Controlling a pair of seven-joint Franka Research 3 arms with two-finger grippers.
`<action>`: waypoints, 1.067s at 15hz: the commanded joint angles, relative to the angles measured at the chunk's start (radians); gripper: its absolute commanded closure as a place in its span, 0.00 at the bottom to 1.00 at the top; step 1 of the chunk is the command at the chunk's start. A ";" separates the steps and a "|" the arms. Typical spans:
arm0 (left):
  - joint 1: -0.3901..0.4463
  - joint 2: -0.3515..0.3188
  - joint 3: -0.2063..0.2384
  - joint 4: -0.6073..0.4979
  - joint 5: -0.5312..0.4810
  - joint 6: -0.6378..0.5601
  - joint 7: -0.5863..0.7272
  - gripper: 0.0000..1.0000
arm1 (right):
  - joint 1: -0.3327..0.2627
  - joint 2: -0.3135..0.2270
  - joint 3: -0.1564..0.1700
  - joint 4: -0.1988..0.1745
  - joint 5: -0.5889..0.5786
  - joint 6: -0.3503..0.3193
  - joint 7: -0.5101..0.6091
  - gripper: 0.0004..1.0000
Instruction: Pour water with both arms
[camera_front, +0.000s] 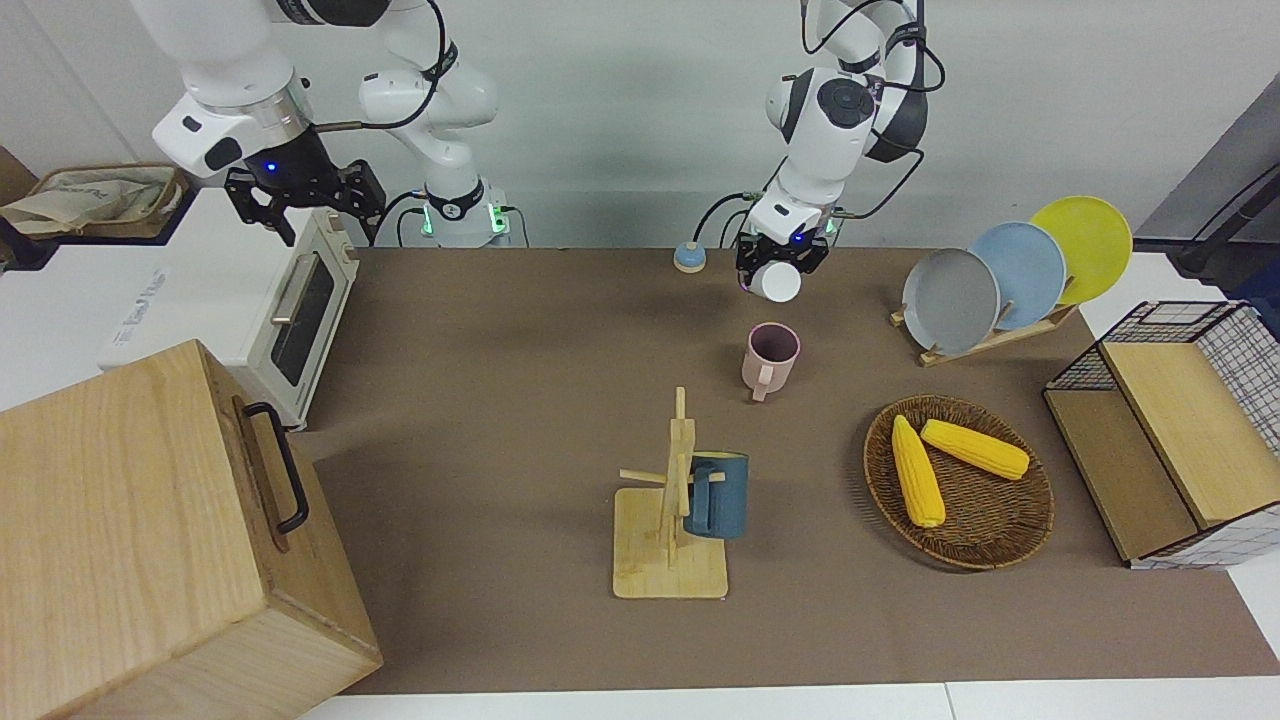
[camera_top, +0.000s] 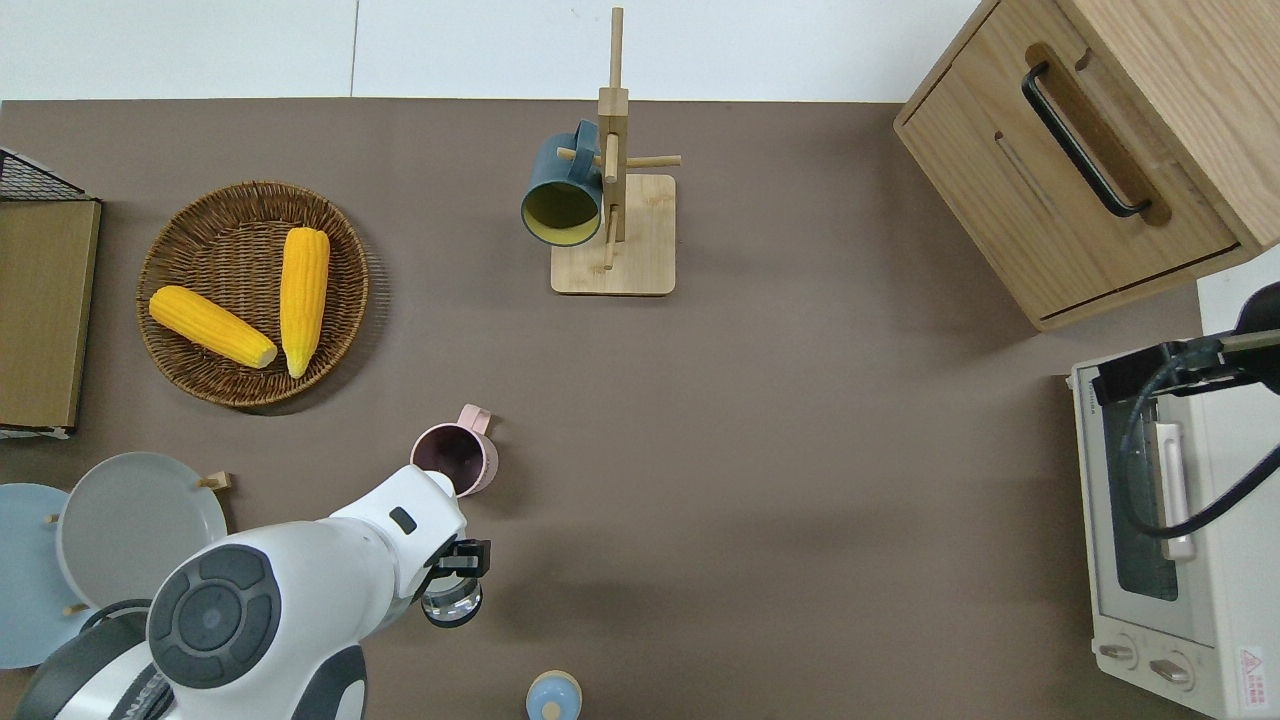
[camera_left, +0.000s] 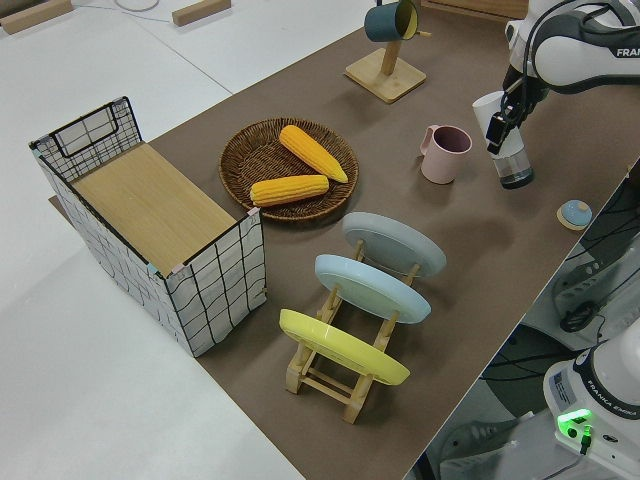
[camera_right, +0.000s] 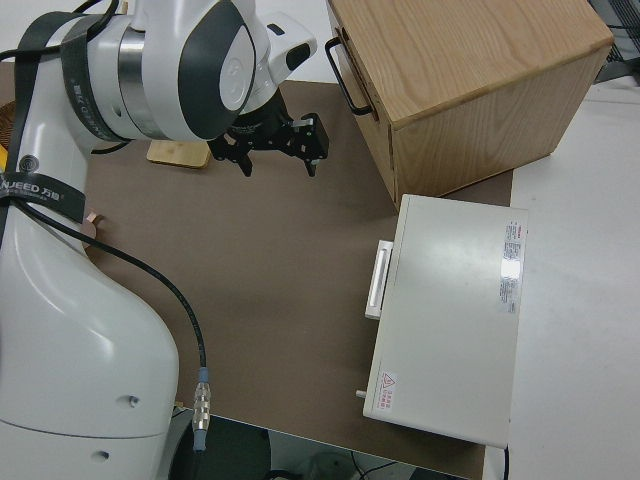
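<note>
The right arm (camera_front: 230, 60) is parked. The fingers of the right gripper (camera_right: 278, 162) stand plainly apart and grip nothing. A white toaster oven (camera_front: 240, 300) and a wooden cabinet (camera_front: 130, 520) sit at that arm's end of the table.

The left arm (camera_front: 840, 110) reaches down over the brown mat (camera_front: 500, 400). The fingers of the left gripper (camera_left: 503, 135) are clamped around the middle of a clear container (camera_left: 515, 168) with a white top. It hangs in the air, tilted, with the white end leaning toward a pink mug (camera_front: 771, 355). The mug stands upright on the mat just beside those fingers, open and with its handle turned away from the robots.

Near the fingers, toward the robots' edge of the table, lies a small blue dome (camera_front: 688, 257). Well apart from them stands a wooden rack (camera_front: 670, 560) with a dark blue mug (camera_front: 722, 495) hung on a peg.

Toward the left arm's end of the table, away from the fingers, are:
- a wicker basket (camera_front: 990, 555) holding two corn cobs (camera_front: 915, 470);
- three plates (camera_front: 950, 300) on edge in a stand;
- a wire crate (camera_front: 1250, 350).
</note>
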 joint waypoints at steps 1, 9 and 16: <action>0.017 0.055 0.003 0.067 0.014 -0.059 -0.009 1.00 | -0.002 -0.012 -0.002 -0.012 0.019 -0.001 -0.015 0.01; 0.041 0.148 0.006 0.156 0.060 -0.162 -0.009 1.00 | -0.003 -0.012 -0.001 -0.012 0.019 -0.001 -0.015 0.01; 0.043 0.150 0.006 0.164 0.070 -0.165 -0.010 1.00 | -0.003 -0.012 -0.001 -0.012 0.019 -0.001 -0.015 0.01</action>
